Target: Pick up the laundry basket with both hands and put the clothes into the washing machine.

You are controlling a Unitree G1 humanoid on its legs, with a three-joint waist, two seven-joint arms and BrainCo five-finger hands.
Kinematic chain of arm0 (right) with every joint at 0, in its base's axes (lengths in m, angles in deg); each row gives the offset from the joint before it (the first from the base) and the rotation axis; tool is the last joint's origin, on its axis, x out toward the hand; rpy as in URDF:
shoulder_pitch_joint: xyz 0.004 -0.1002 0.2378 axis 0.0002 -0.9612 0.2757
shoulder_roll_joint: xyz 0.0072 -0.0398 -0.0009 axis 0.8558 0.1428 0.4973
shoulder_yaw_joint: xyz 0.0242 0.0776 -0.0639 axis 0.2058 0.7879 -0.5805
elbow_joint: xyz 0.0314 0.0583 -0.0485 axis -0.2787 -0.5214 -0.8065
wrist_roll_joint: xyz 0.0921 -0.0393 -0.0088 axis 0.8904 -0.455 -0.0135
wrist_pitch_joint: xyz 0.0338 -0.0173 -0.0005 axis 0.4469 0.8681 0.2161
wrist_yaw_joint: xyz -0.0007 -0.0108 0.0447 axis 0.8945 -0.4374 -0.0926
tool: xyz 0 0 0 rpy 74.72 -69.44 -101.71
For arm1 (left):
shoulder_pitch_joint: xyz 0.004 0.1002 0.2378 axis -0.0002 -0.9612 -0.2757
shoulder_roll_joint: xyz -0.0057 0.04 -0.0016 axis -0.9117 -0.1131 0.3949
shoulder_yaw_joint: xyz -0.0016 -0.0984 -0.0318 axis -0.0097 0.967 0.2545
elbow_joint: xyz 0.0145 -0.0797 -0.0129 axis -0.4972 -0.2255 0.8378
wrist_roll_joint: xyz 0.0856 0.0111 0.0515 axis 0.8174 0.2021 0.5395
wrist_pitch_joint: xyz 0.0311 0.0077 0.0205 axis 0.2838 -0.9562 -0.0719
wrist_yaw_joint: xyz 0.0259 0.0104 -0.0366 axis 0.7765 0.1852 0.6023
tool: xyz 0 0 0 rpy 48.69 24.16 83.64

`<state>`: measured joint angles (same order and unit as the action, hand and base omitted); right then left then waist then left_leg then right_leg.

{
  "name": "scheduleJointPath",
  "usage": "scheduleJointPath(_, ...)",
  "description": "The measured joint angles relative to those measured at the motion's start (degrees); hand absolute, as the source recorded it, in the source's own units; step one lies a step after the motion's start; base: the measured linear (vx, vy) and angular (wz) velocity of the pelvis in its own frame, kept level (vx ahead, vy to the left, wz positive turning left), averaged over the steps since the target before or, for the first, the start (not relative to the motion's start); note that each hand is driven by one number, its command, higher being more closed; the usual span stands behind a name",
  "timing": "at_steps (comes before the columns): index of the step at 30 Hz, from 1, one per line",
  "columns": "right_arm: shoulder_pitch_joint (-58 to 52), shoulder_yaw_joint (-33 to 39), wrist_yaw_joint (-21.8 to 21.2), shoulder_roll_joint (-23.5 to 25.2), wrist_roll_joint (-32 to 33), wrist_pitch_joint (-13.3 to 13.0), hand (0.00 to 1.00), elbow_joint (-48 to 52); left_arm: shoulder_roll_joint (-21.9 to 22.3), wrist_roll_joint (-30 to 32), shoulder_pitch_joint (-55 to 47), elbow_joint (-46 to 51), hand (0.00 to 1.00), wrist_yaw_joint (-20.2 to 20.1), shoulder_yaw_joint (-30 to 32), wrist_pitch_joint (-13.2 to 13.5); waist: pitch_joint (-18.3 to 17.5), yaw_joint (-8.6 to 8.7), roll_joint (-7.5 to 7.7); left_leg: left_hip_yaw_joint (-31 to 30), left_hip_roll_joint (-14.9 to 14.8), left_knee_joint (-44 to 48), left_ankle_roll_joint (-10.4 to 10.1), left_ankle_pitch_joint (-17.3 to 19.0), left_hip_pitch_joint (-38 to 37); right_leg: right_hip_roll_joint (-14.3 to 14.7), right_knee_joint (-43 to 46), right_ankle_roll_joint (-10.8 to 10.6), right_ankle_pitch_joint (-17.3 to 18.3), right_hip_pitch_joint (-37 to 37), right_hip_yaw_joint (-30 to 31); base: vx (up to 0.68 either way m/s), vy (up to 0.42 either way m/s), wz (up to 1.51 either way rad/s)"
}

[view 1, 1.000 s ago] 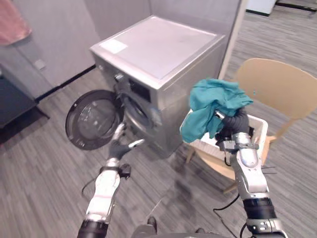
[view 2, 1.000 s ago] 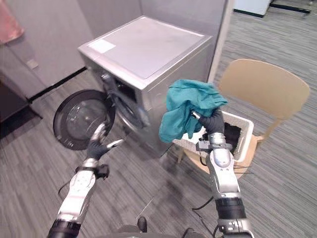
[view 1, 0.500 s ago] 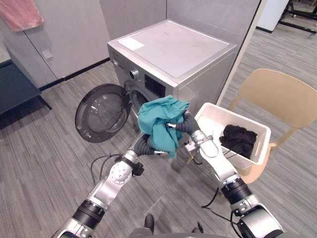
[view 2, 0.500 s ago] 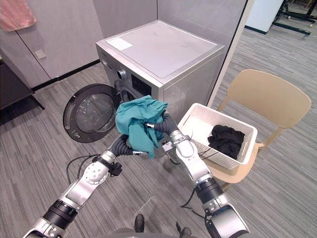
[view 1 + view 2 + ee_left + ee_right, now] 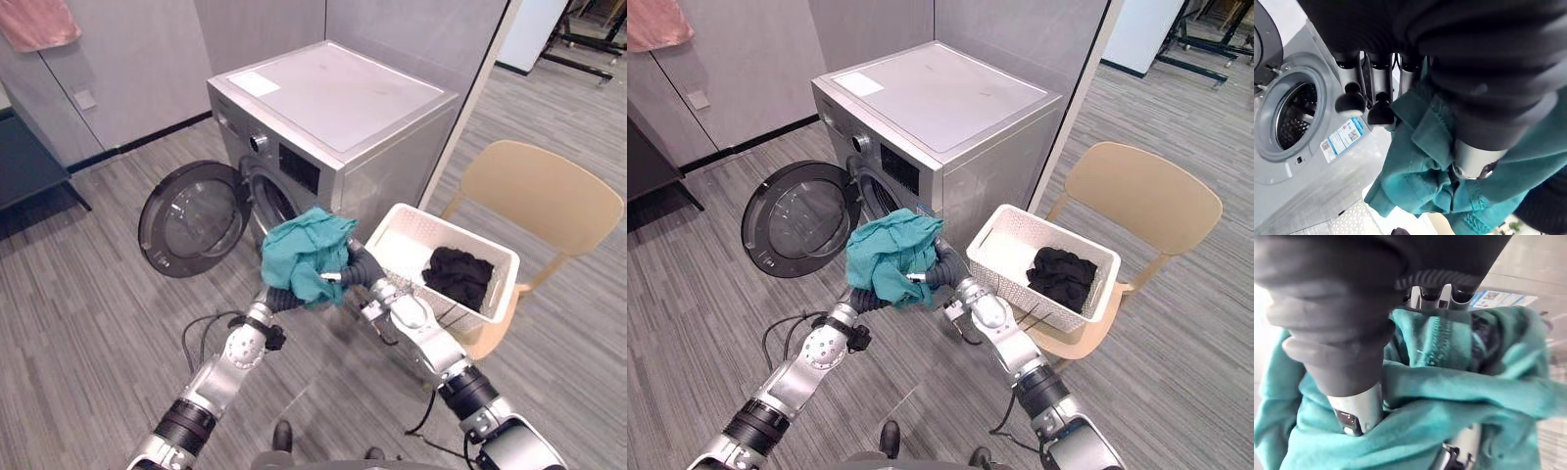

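Teal cloth (image 5: pixel 304 253) bunched between both hands, just short of the washing machine (image 5: pixel 333 98). Its door (image 5: pixel 191 217) is swung out to the left and the drum mouth (image 5: pixel 1293 115) is open. Right hand (image 5: pixel 364 269) is opening in the folds. Left hand (image 5: pixel 279 299) is against the bundle's underside; it is closing on the cloth. Drum lies ahead and slightly left of the bundle, so I'd push forward, left hand leading. White basket (image 5: pixel 392 245) sits on the chair (image 5: pixel 544 191) to the right, black garment (image 5: pixel 458 276) inside.
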<state>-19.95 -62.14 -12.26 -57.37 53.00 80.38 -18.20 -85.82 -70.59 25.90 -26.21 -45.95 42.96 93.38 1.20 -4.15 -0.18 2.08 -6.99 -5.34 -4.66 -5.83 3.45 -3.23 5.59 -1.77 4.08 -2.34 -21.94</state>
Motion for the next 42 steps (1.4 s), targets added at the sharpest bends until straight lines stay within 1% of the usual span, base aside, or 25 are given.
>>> scheduleJointPath(3,-4.5,6.8,0.8,0.7,-0.2,-1.0,0.00,4.6,2.9,-4.0,-3.7,2.5,1.00,1.2,6.9,0.0,0.0,0.04,0.05,0.0,0.0,0.0,0.0,0.0,-0.5,0.0,0.2,0.0,0.3,0.4,0.0,0.00,0.000,0.00)
scheduleJointPath(8,-9.3,14.2,1.5,0.7,-1.9,-1.4,0.00,5.8,3.6,-7.0,-7.2,2.6,1.00,2.1,13.7,-0.1,0.0,0.03,0.22,-0.7,0.0,-0.1,-0.1,-0.1,-0.1,0.0,0.3,-0.1,0.4,0.5,-0.5,-0.01,0.001,0.07)
scheduleJointPath(10,-12.4,18.2,2.7,0.7,-4.2,-1.4,0.00,5.8,3.6,-9.1,-7.6,2.6,1.00,2.2,16.0,-0.2,0.3,0.07,0.76,-3.5,0.1,0.0,-0.9,-0.6,2.9,-0.4,1.8,0.0,1.4,-1.2,-3.3,-0.08,-0.020,0.52)
scheduleJointPath(12,-15.5,21.3,3.7,0.7,-5.9,-1.4,0.00,5.5,3.6,-9.8,-7.8,2.3,1.00,2.2,16.9,-0.3,0.5,0.11,1.22,-5.8,0.7,0.2,0.0,-1.6,6.0,-1.7,4.9,0.0,3.3,-3.3,-7.1,-0.04,-0.014,1.06)
scheduleJointPath(14,-19.2,25.2,4.5,0.7,-7.9,-1.3,0.00,4.7,3.7,-10.3,-8.0,1.4,1.00,2.3,16.9,-1.2,0.7,0.55,1.59,-0.3,1.1,-0.1,7.1,1.7,8.9,-4.0,6.0,-0.2,4.1,-3.9,-13.4,0.02,0.014,1.53)
scheduleJointPath(15,-20.6,27.7,5.3,0.2,-8.9,-1.2,0.00,2.5,3.8,-10.3,-7.8,0.1,1.00,2.3,17.2,-1.2,1.2,1.04,2.20,8.9,0.9,0.6,10.4,3.9,9.7,-6.4,5.4,-0.4,3.8,-3.3,-16.6,0.12,0.121,1.65)
scheduleJointPath(16,-20.0,28.9,6.3,-0.6,-10.3,-0.8,0.00,-2.0,4.0,-10.3,-8.1,-1.7,1.00,2.3,18.3,-1.3,1.9,1.52,1.68,18.5,0.0,2.9,10.5,3.9,10.0,-8.0,6.3,-0.9,4.1,-2.8,-19.2,0.15,0.174,1.49)
scheduleJointPath(17,-19.8,29.4,6.5,-1.5,-10.8,-0.7,0.00,-4.1,4.1,-10.2,-8.5,-2.4,1.00,2.4,18.8,-1.4,2.0,1.57,1.00,22.0,-0.5,4.3,10.5,3.3,9.9,-8.2,6.9,-1.6,4.6,-2.4,-19.9,0.17,0.180,1.11)
scheduleJointPath(18,-19.8,30.1,7.3,-2.4,-11.9,-0.5,0.00,-8.7,4.2,-10.2,-10.0,-3.7,1.00,2.4,19.9,-1.4,2.3,1.70,0.02,23.2,-1.2,4.9,6.9,-1.9,9.5,-8.8,8.7,-3.0,6.0,-1.5,-21.2,0.18,0.119,0.79)
scheduleJointPath(20,-19.4,30.1,7.7,-1.3,-12.9,0.6,0.00,-15.6,4.1,-10.3,-11.5,-6.3,1.00,2.5,21.5,-2.3,3.0,1.40,1.30,22.3,0.9,4.9,5.6,-0.8,8.7,-11.2,10.9,-4.8,7.4,-0.4,-21.7,0.16,0.088,0.66)
scheduleJointPath(23,-19.6,30.1,8.0,2.1,-14.9,2.2,0.00,-23.3,4.3,-10.3,-14.6,-8.6,1.00,2.4,23.8,-4.1,4.9,0.01,4.06,21.5,3.6,10.6,6.2,5.7,8.8,-17.2,16.6,-6.3,9.0,0.5,-21.5,0.18,0.139,0.31)
scheduleJointPath(24,-20.1,30.1,8.1,2.5,-15.6,3.4,0.00,-24.9,4.5,-10.3,-16.0,-9.0,1.00,2.4,24.0,-5.0,5.3,0.10,4.26,20.6,4.3,13.2,6.6,8.4,8.6,-20.1,23.1,-2.8,8.9,-0.5,-18.6,0.18,0.181,0.38)
scheduleJointPath(25,-21.0,29.9,8.4,2.8,-15.8,4.1,0.00,-25.0,4.7,-10.6,-17.0,-8.9,1.00,2.4,24.0,-5.4,5.7,0.41,4.24,19.6,5.1,15.6,7.4,10.8,7.5,-21.9,31.3,3.8,6.2,-3.3,-12.0,0.21,0.208,0.42)
scheduleJointPath(26,-22.1,29.7,8.5,2.9,-15.8,4.2,0.00,-24.9,4.7,-10.8,-17.2,-8.8,1.00,2.5,24.1,-5.5,6.3,0.52,4.02,18.7,4.7,16.5,7.7,11.8,6.6,-21.9,35.7,6.4,3.8,-5.3,-7.7,0.21,0.176,0.35)
scheduleJointPath(27,-22.9,29.3,8.5,3.5,-15.8,4.2,0.00,-24.9,4.4,-11.3,-17.3,-8.7,1.00,2.9,24.1,-5.5,7.0,0.61,3.28,17.9,4.2,17.1,7.5,13.3,5.2,-19.7,40.4,3.8,5.2,-8.2,-0.7,0.27,0.168,0.38)
scheduleJointPath(28,-23.5,28.9,8.5,4.6,-15.8,4.2,0.00,-24.9,4.3,-11.4,-17.0,-8.5,1.00,3.8,24.5,-5.5,7.0,1.53,3.72,16.2,3.9,17.0,7.6,14.1,3.9,-15.0,42.1,0.3,8.8,-11.2,4.5,0.30,0.147,0.51)
scheduleJointPath(31,-23.6,28.4,8.7,5.3,-15.6,4.0,0.00,-25.4,3.7,-12.1,-15.4,-8.6,1.00,4.5,23.9,-5.5,7.4,3.57,4.73,14.1,6.0,12.5,7.4,14.3,-0.3,-7.3,34.3,-0.3,10.9,-18.8,7.7,0.26,0.072,0.46)
scheduleJointPath(32,-23.6,28.4,8.8,5.3,-15.6,4.0,0.00,-25.5,3.8,-12.2,-14.8,-8.7,1.00,4.5,23.2,-5.5,7.6,3.57,4.66,13.6,6.6,11.8,7.3,14.4,-1.1,-6.5,31.9,-0.3,10.5,-20.1,7.4,0.37,0.063,0.52)
scheduleJointPath(35,-24.4,28.4,9.4,5.5,-15.6,4.4,0.00,-26.6,5.2,-12.5,-11.5,-9.2,1.00,4.5,21.3,-5.4,8.3,5.50,4.10,9.6,8.9,9.8,6.6,14.6,-5.6,-4.4,14.6,0.3,3.3,-21.6,4.6,0.41,0.006,0.88)
scheduleJointPath(36,-24.3,28.4,9.8,5.5,-15.6,4.4,0.00,-26.5,5.5,-12.5,-11.0,-9.2,1.00,4.5,20.7,-5.3,8.3,6.05,4.25,8.5,9.5,9.4,5.2,15.5,-7.7,-4.0,10.6,1.9,-0.2,-21.6,5.0,0.62,-0.073,0.84)
scheduleJointPath(38,-25.3,28.1,9.8,5.5,-15.6,4.4,0.00,-24.8,5.8,-12.4,-11.0,-9.1,1.00,4.5,19.5,-5.3,7.8,6.61,4.73,8.0,9.3,9.8,2.5,17.5,-10.6,-4.3,12.6,5.6,-4.9,-20.8,4.6,0.56,-0.115,0.74)
scheduleJointPath(39,-25.0,27.4,9.7,5.3,-15.6,4.4,0.00,-23.8,6.5,-12.3,-10.8,-8.9,1.00,4.4,18.9,-5.3,8.4,6.49,3.57,8.4,7.4,14.1,0.4,19.0,-10.7,-4.1,15.0,6.3,-3.5,-19.3,2.8,0.54,-0.192,0.55)
scheduleJointPath(40,-24.5,26.8,9.6,5.4,-15.6,4.4,0.00,-22.4,7.7,-12.3,-10.9,-8.4,1.00,4.4,18.9,-5.3,9.0,6.61,2.97,9.6,4.6,25.9,-0.6,19.8,-6.7,-3.1,14.8,6.5,-1.1,-16.5,1.5,0.52,-0.221,0.43)
scheduleJointPath(41,-24.6,26.7,9.5,5.3,-15.6,4.3,0.00,-21.4,8.5,-12.3,-11.2,-7.9,1.00,4.3,19.0,-5.3,9.3,6.53,2.41,10.7,2.6,33.8,-0.6,19.7,-4.3,-2.1,14.3,7.0,-0.6,-14.7,1.6,0.52,-0.224,0.06)
scheduleJointPath(42,-24.6,25.5,9.4,4.4,-15.6,4.3,0.00,-18.7,10.4,-12.3,-13.4,-6.0,1.00,3.9,19.6,-5.2,9.3,5.87,0.25,12.7,-3.3,50.7,0.1,15.6,0.7,1.5,12.7,8.1,0.9,-10.6,2.1,0.44,-0.152,-0.42)
